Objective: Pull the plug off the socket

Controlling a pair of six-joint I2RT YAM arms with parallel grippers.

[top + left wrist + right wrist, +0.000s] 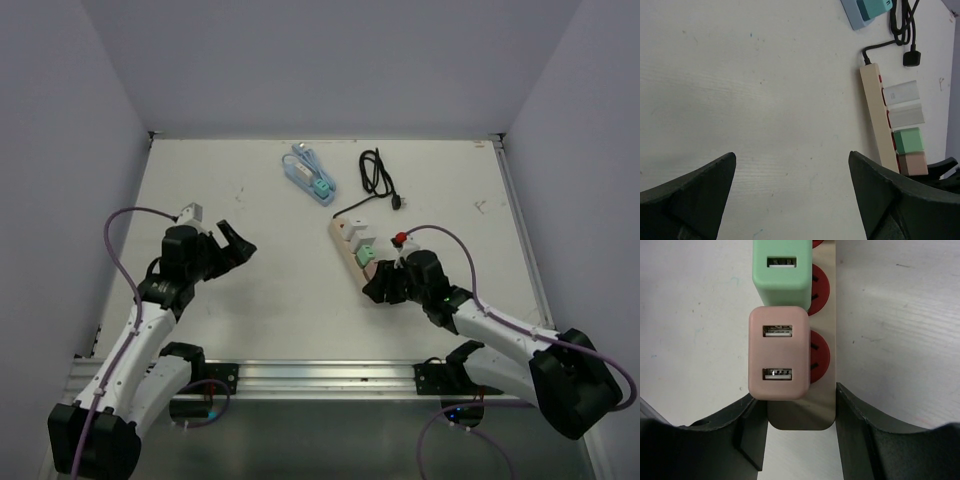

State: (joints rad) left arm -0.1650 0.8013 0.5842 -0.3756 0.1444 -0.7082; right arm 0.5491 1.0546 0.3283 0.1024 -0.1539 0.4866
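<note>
A beige power strip (343, 232) lies right of the table's middle with several plugs in its red sockets: white, grey, green (364, 252) and, nearest me, pink (371, 266). My right gripper (382, 287) is shut on the strip's near end. In the right wrist view its fingers (852, 415) press both sides of the strip (825, 390), just below the pink plug (779, 352) and green plug (780, 270). My left gripper (238, 245) is open and empty above bare table, left of the strip. Its view (792, 155) shows the strip (871, 100) and pink plug (912, 163) at the right.
A light blue adapter with a teal plug (312, 177) lies at the back. The strip's black cord (378, 180) is coiled beside it, also seen in the left wrist view (902, 25). Grey walls close in the table on three sides.
</note>
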